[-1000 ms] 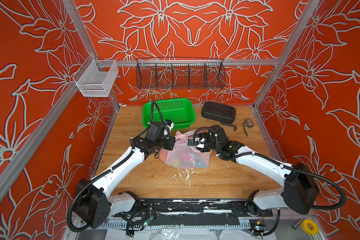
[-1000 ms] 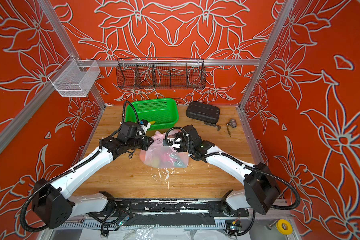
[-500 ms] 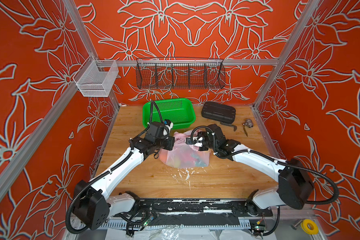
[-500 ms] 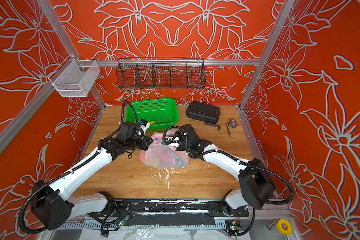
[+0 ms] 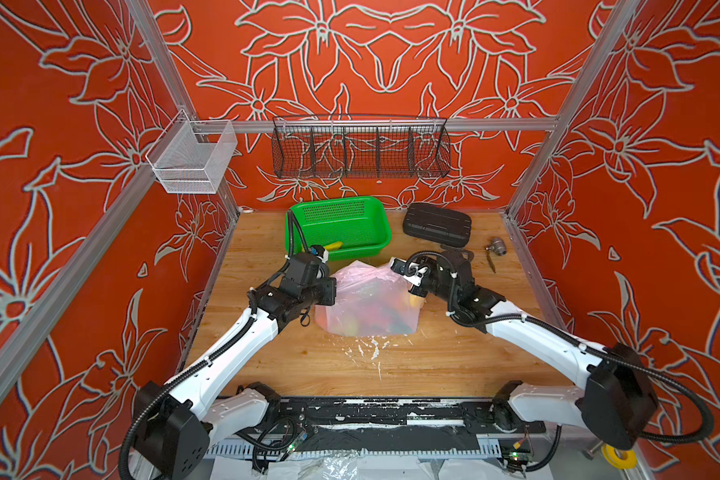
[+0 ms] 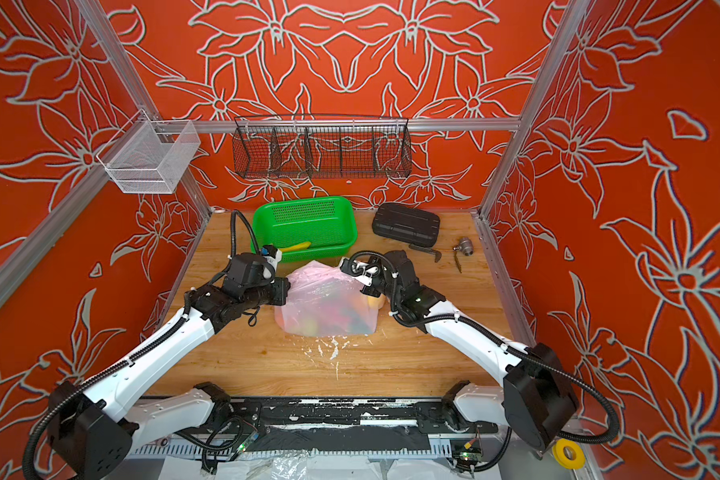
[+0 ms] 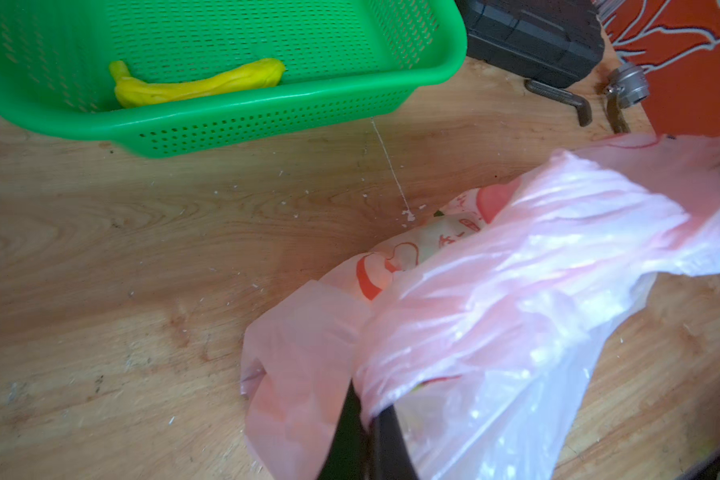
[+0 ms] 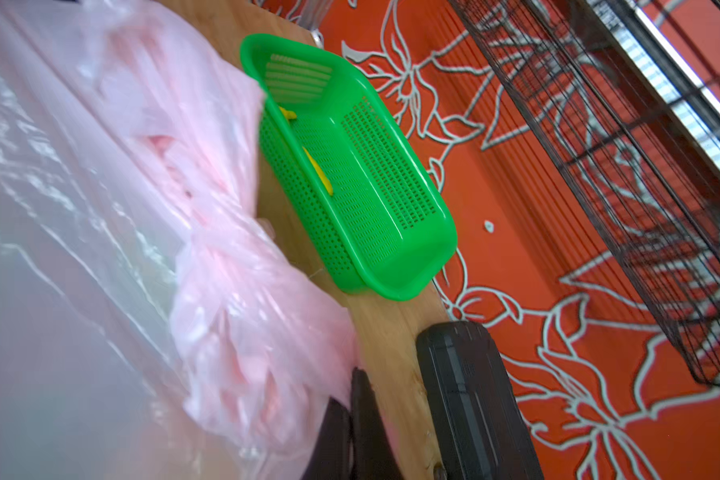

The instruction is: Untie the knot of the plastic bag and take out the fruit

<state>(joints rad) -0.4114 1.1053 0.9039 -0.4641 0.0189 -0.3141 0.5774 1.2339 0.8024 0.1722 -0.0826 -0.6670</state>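
plastic bag [image 5: 366, 303] on counter [image 5: 267, 365] | left hand [image 7: 364, 419], right hand [image 8: 352, 401] each pinching its film | risk: opposed pulling tears thin plastic, fruit [image 5: 414, 300] spills

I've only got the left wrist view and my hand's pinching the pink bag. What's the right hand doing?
Observer: The right hand is shut on the bag too, at its right edge, opposite the left hand.
Operator: Is the bag off the table?
Observer: No. In both top views its bottom rests on the table, between the two hands.
Operator: Any fruit out yet?
Observer: None that I can see. Coloured fruit shows through the bag's front wall.
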